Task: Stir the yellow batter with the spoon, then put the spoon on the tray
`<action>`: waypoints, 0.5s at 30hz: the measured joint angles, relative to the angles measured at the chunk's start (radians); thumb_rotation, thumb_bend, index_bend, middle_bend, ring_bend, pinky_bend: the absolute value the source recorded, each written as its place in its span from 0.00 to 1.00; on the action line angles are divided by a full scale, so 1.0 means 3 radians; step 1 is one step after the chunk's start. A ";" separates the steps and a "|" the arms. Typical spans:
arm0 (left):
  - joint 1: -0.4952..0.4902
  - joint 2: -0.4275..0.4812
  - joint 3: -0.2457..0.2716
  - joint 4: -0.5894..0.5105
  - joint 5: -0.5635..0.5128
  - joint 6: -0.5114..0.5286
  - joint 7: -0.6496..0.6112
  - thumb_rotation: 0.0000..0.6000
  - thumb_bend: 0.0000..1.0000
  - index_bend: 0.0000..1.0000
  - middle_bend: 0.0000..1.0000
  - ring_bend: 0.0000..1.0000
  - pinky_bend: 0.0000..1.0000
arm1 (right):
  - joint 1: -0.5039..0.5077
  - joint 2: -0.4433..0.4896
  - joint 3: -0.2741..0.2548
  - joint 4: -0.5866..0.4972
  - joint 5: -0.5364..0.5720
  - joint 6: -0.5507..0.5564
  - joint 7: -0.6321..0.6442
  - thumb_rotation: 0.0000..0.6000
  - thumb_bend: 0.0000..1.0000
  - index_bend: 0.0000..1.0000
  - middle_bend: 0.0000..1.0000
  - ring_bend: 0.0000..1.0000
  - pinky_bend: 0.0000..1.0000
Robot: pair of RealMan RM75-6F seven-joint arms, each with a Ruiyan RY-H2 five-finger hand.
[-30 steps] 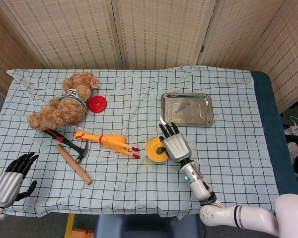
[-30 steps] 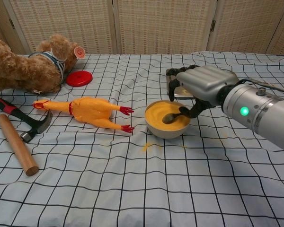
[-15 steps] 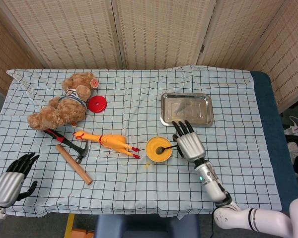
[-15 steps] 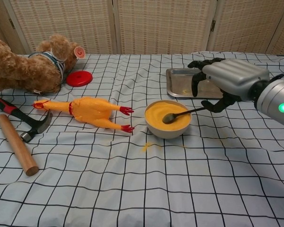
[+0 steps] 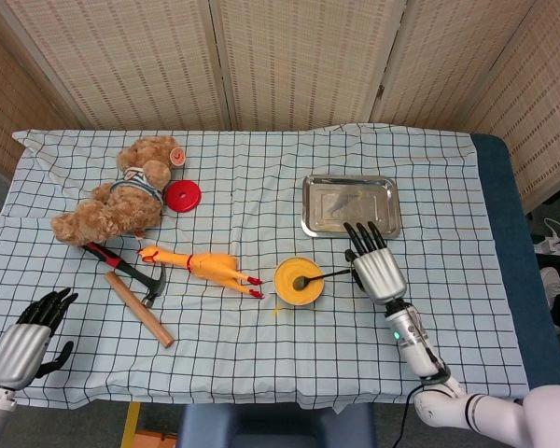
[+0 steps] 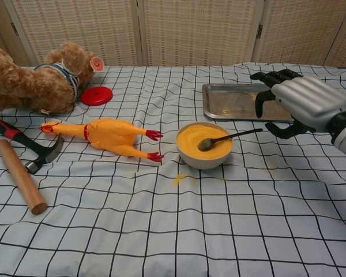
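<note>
On the bench, the spoon (image 6: pixel 228 138) rests in the batter bowl (image 6: pixel 205 146), handle pointing right. Just right of it, the right hand (image 6: pixel 303 104) hovers, fingers (image 6: pixel 264 98) spread, holding nothing. A firm handle pinch should precede stirring; the tray (image 6: pixel 242 101) waits beyond.

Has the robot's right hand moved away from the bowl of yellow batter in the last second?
Yes. The right hand has drawn back to the right of the white bowl of yellow batter, away from the metal spoon, which rests in it.

A staged lab tabletop: checkered cloth (image 5: pixel 261 345), woven folding screens (image 5: pixel 299 56) behind (no kitchen fittings).
</note>
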 measured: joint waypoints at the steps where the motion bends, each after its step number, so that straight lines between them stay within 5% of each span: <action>1: 0.0000 -0.0001 -0.0002 0.0000 -0.0006 -0.0002 0.0001 1.00 0.44 0.00 0.00 0.00 0.14 | -0.0010 -0.0047 -0.0008 0.0085 -0.0045 0.0021 0.0046 1.00 0.35 0.46 0.00 0.00 0.00; 15: -0.0005 0.0006 -0.0009 0.0002 -0.0035 -0.0021 -0.0009 1.00 0.44 0.00 0.00 0.00 0.14 | -0.0059 -0.0228 0.0005 0.0344 -0.0201 0.0033 0.0182 1.00 0.34 0.49 0.00 0.00 0.00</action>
